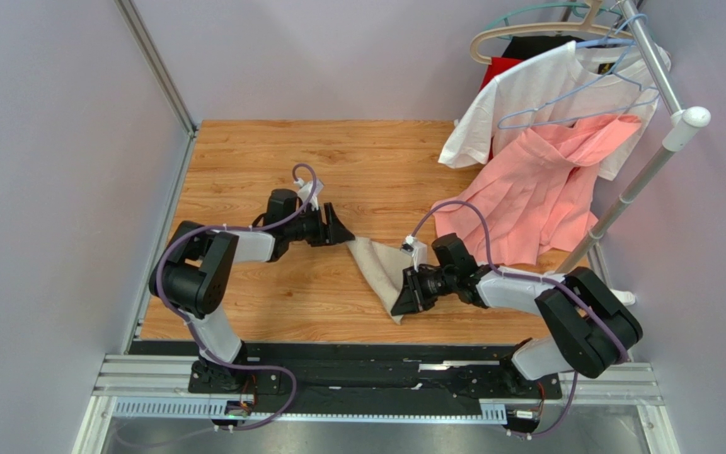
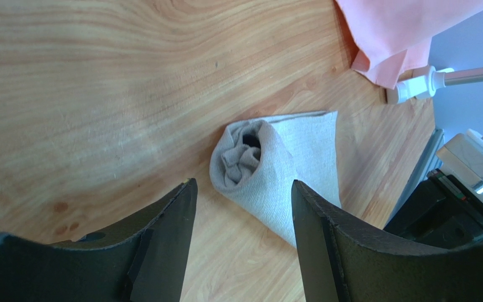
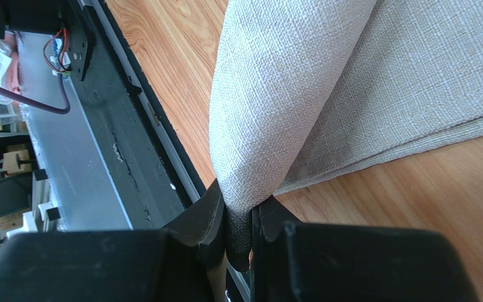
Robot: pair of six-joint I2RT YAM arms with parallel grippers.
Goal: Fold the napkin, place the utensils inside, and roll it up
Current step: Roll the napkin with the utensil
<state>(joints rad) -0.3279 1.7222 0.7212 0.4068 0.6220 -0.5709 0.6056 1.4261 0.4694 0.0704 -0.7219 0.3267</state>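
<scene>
Between the arms, on the surface [image 1: 244,161], the napkin [image 1: 376,265] is seen partly rolled. At the left wrist, the left end effector [image 2: 243,189] is held apart before the roll's end. At the right wrist, the right end effector [image 3: 241,207] is clamped on the napkin's edge. Rolling is judged only partly done, and a release is called for next.

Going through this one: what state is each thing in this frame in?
napkin: loosely and only partly rolled, lying on the table.
left end effector: open at the roll's open end, gripping nothing.
right end effector: shut on the napkin's other end.
utensils: none visible.
pink garment: hanging from the rack.
white T-shirt: hanging from the rack.
</scene>
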